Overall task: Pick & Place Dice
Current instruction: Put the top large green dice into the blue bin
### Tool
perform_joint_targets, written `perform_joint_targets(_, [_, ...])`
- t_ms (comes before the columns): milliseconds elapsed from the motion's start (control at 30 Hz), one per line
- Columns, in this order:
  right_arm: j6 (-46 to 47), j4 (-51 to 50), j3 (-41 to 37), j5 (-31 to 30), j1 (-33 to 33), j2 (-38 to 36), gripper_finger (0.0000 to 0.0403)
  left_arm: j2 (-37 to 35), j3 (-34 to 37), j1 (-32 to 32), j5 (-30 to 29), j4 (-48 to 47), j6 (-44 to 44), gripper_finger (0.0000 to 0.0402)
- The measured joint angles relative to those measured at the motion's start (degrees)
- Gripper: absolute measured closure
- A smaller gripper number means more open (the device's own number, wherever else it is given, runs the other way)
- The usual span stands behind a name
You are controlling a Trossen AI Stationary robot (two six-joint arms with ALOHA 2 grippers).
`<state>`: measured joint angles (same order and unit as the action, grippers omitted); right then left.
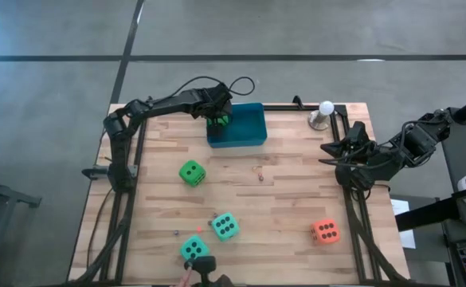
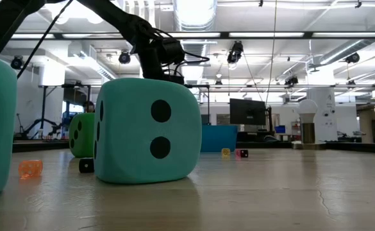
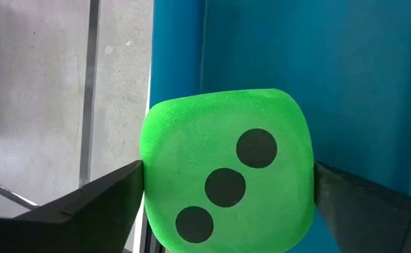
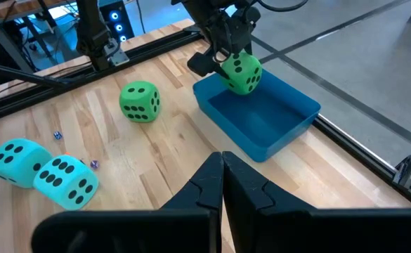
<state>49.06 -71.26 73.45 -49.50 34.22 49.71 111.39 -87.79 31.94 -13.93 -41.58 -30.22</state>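
Landmark = blue tray (image 1: 248,135), at the table's far edge, mid-width.

Left gripper (image 1: 219,118) hangs over the tray's left end, fingers (image 3: 100,204) clamped on a bright green die (image 3: 225,172), one each side. Die's three-pip face looks at the wrist cam. Right wrist view shows the held die (image 4: 242,74) up in the air above the tray's left end, clear of the tray floor, tray interior (image 4: 261,116) bare below it.

2nd green die (image 1: 191,172) sits on the wooden table (image 1: 280,191), nearer than the tray and a bit left of it, well apart from it. Two teal dice lie farther toward the near edge, still left of tray centre: one (image 1: 225,226) closer to the tray, other (image 1: 194,249) just beside it, nearer the table edge. In low view a teal die (image 2: 145,131) w/ two pips showing fills the foreground, tray (image 2: 219,138) far behind it.

Tiny small dice (image 2: 86,165) scattered on the wood near the teal pair.

Orange-red die (image 1: 325,232) lies right of the tray and well toward the near edge.

White ball on a stand (image 1: 325,110) is just right of the tray, at the far edge.

Right gripper (image 1: 334,154) waits by the table's right edge, right of the tray; fingers (image 4: 223,176) pressed together, holding nothing.
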Motion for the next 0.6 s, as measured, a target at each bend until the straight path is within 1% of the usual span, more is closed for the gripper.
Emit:
perform_joint_targets(167, [0.0, 0.0, 0.0, 0.0, 0.0, 0.0, 0.0394, 0.0, 0.0, 0.0, 0.0, 0.1, -1.4, 0.0003])
perform_joint_targets(433, [0.0, 0.0, 0.0, 0.0, 0.0, 0.0, 0.0394, 0.0, 0.0, 0.0, 0.0, 0.4, -2.4, 0.0009])
perform_joint_targets(600, [0.0, 0.0, 0.0, 0.0, 0.0, 0.0, 0.0394, 0.0, 0.0, 0.0, -2.4, 0.5, -2.6, 0.0003])
